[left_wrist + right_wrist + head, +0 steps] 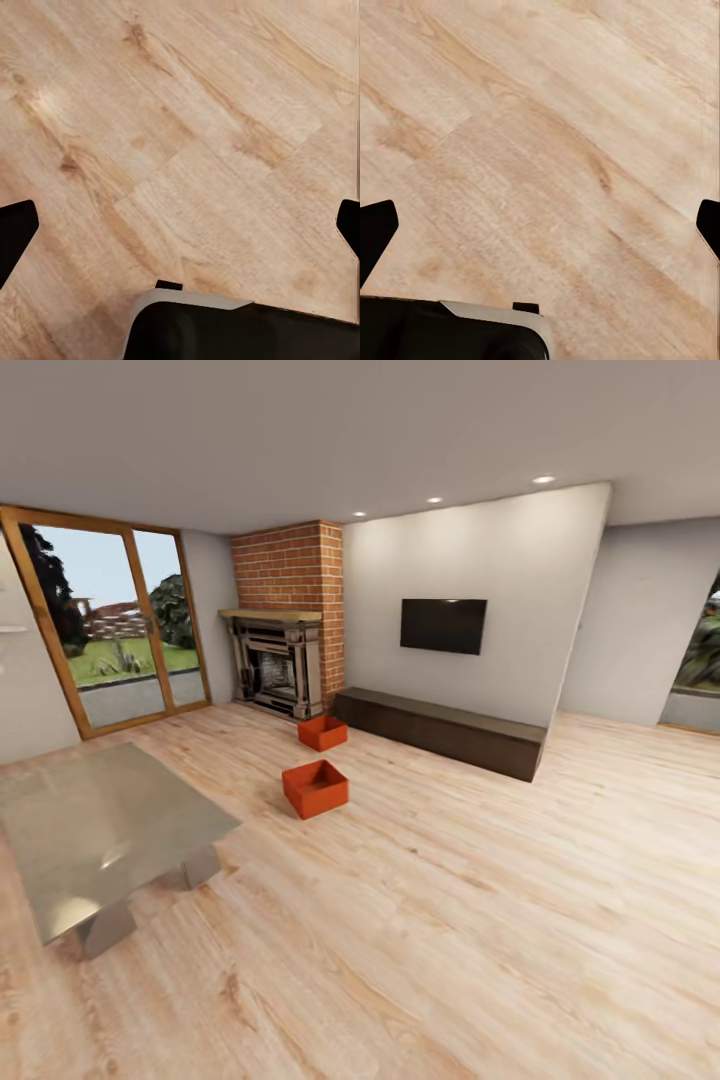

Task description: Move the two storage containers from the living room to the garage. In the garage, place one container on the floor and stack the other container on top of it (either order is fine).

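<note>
Head view looks across the living room, over its light wood plank floor. Two orange-red storage containers sit on the planks toward the far side of the room, apart from each other. The nearer bin stands in the open floor, just beyond the far corner of a low grey table. The farther container lies just beside the left end of the long dark brown bench, in front of the ornate fireplace. A red brick chimney rises above that fireplace. On the pale wall over the bench hangs a dark television. Wood-framed glass doors fill the left wall, with grass and trees behind them.

Left wrist view looks down on bare planks; the left gripper has its two dark fingertips at opposite edges of the picture, spread wide with nothing between them. A dark, pale-rimmed part of the robot lies below.

Right wrist view is much the same: the right gripper is spread wide over planks, holding nothing.
</note>
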Tool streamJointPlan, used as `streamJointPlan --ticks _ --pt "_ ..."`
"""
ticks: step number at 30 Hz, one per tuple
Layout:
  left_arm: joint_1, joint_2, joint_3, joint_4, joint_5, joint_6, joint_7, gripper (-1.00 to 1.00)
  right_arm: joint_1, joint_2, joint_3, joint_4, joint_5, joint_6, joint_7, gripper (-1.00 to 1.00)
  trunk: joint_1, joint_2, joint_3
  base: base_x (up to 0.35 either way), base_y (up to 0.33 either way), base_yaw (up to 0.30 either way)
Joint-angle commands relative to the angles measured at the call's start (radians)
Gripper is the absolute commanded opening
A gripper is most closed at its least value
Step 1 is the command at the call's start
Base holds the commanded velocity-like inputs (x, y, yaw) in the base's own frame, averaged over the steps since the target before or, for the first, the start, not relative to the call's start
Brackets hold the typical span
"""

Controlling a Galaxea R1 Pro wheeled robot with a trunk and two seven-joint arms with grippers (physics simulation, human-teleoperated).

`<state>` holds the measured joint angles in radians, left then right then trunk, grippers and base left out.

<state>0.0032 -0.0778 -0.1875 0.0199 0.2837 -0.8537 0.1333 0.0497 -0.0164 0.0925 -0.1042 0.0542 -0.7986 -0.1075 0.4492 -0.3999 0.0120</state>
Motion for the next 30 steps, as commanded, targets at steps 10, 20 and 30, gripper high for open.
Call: streamJointPlan --ticks 10,20,30 --pt "0.0 0.0 -0.009 0.002 0.003 -0.004 0.006 1.0 0.001 0.0 0.007 -0.002 0.006 0.001 -0.01 1.0 0.001 0.0 0.0 0.29 -0.214 0.009" --pt "0.0 0.0 -0.009 0.002 0.003 -0.004 0.007 1.0 0.001 0.0 0.007 -0.002 0.006 0.001 -0.011 1.0 0.001 0.0 0.0 0.29 -0.214 0.0" --pt "0.0 0.0 -0.009 0.002 0.003 -0.004 0.007 1.0 0.001 0.0 0.007 -0.002 0.006 0.001 -0.011 1.0 0.001 0.0 0.0 0.289 -0.214 0.147"
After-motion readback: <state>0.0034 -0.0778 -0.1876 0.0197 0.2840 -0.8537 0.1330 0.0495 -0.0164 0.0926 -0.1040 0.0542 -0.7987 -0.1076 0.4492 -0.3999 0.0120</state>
